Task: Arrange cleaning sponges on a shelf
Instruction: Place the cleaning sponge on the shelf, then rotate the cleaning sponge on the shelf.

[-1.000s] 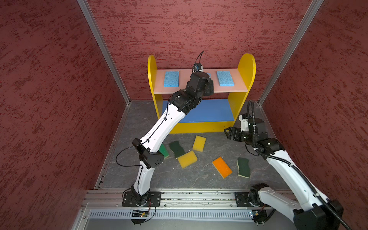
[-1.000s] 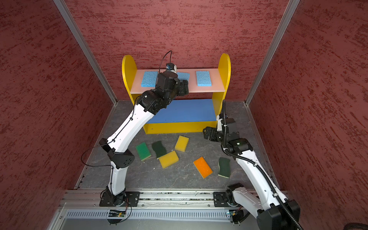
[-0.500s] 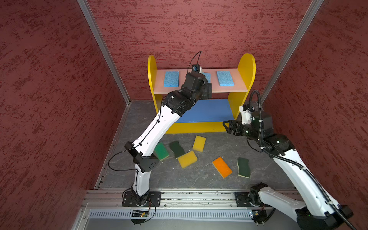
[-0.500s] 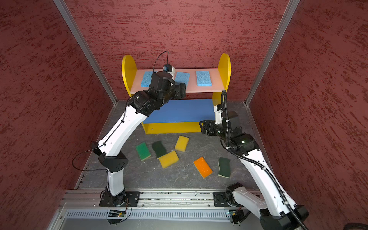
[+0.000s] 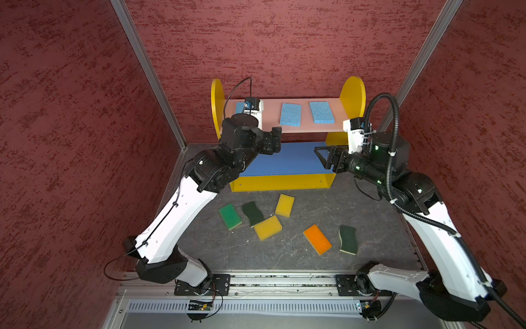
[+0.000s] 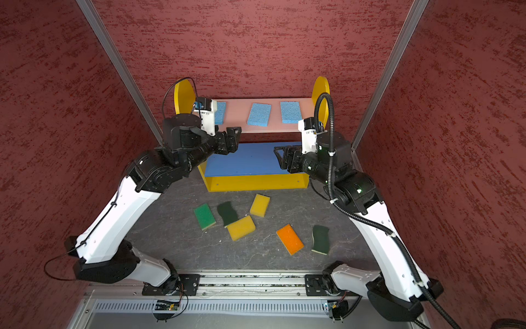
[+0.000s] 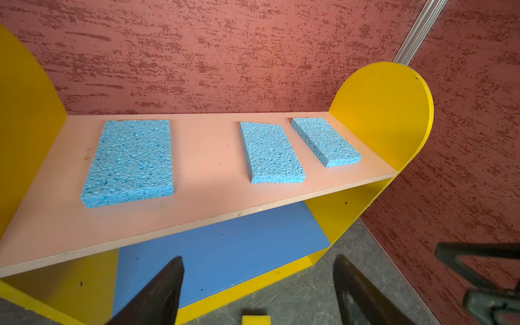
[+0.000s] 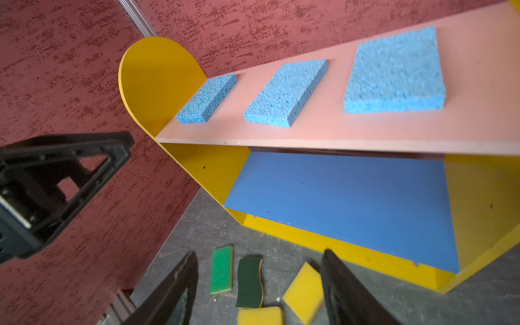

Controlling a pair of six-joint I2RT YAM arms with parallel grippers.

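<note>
Two-level shelf (image 5: 353,94) with yellow round-topped side panels: three light blue porous foam sponges (image 5: 290,114) sit on its pink top board (image 5: 270,114), six yellow, green and orange foam sponges (image 5: 267,227) lie unshelved on the grey floor (image 5: 284,256), and left gripper (image 5: 277,141) and right gripper (image 5: 320,156) hover open-jawed, empty.

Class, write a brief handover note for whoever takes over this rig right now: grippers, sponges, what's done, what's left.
Left gripper: open, empty, by the shelf.
Right gripper: open, empty.
Done: three light blue sponges on the pink top board.
To do: six on the floor: bright green sponge, two dark green sponges, two yellow sponges, orange sponge. The blue lower board holds none.
</note>
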